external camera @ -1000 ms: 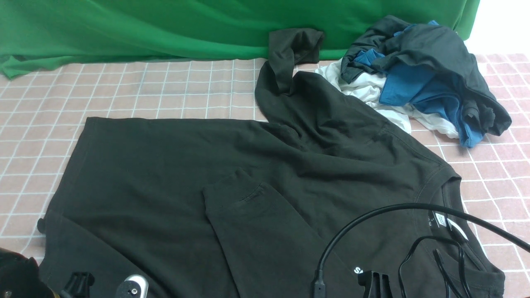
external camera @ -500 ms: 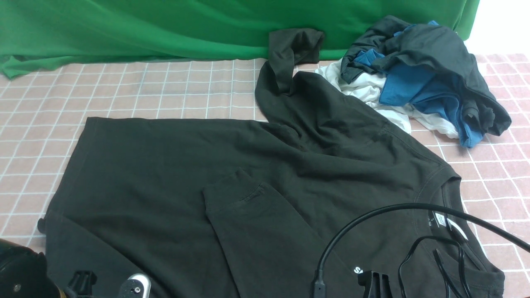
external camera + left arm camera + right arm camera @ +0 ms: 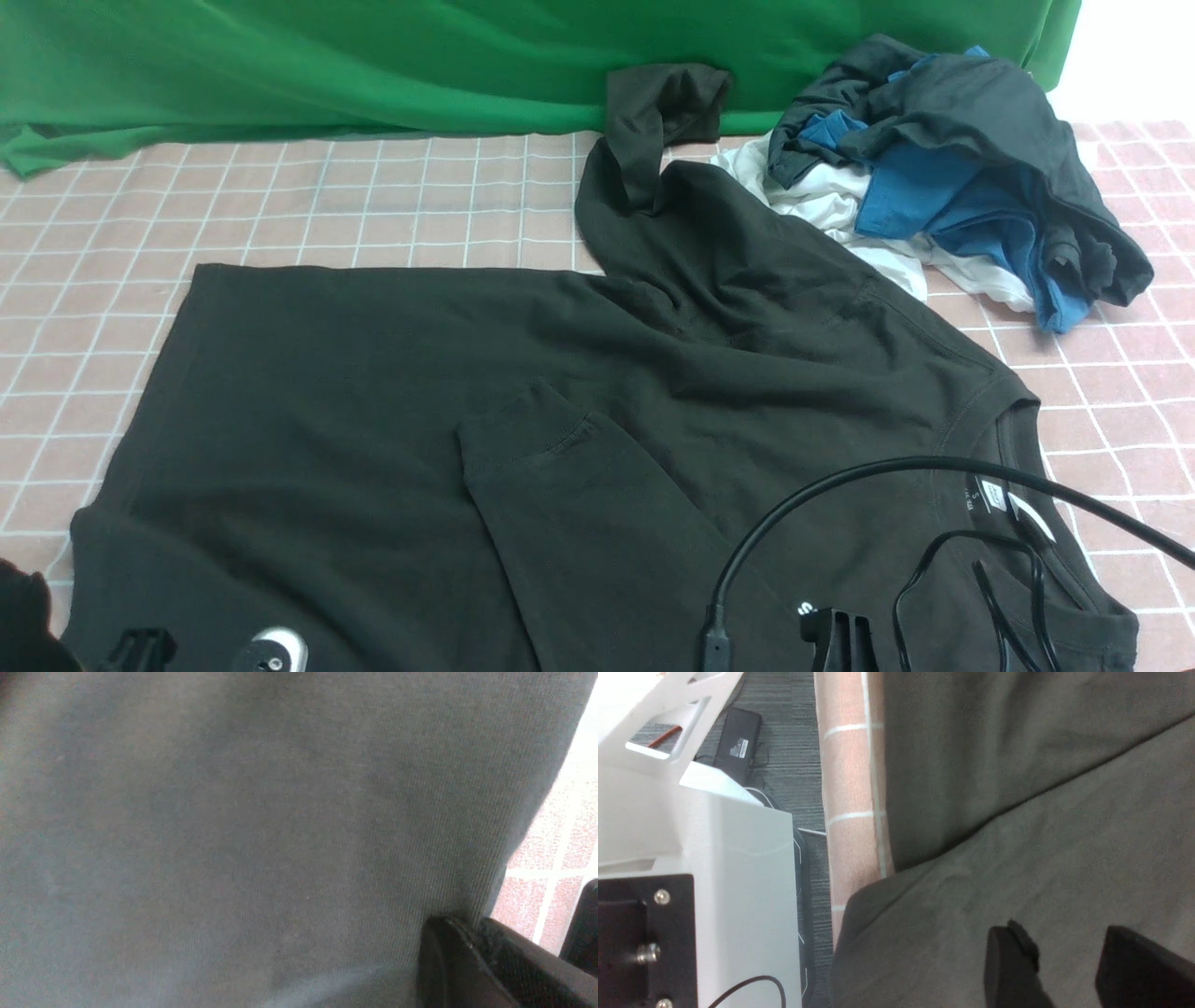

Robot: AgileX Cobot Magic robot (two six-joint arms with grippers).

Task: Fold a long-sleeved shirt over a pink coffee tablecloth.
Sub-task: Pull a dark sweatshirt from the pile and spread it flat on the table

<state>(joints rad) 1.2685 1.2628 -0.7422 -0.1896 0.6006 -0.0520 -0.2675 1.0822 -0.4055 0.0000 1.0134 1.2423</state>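
Note:
The black long-sleeved shirt (image 3: 373, 392) lies spread on the pink coffee tablecloth (image 3: 280, 205), collar to the right. One sleeve (image 3: 579, 504) is folded across its body and the other (image 3: 644, 140) trails back to the green cloth. My left gripper (image 3: 474, 921) is shut on the shirt's near left edge, with fabric (image 3: 233, 835) filling the left wrist view. In the front view only parts of that arm (image 3: 140, 649) show at the bottom left. My right gripper (image 3: 1064, 947) hovers open over the shirt (image 3: 1017, 835) near the collar, nothing between its fingers (image 3: 1008, 961).
A pile of dark grey, blue and white clothes (image 3: 952, 159) sits at the back right. Green cloth (image 3: 373, 56) hangs along the back. Black cables (image 3: 840, 495) arc over the collar area. The table's near edge (image 3: 850, 812) borders the robot's white base (image 3: 714, 858).
My left gripper has shut on the shirt's near left edge. That corner has shifted leftward, and the left arm has moved a little left in the front view. The right arm has stayed put.

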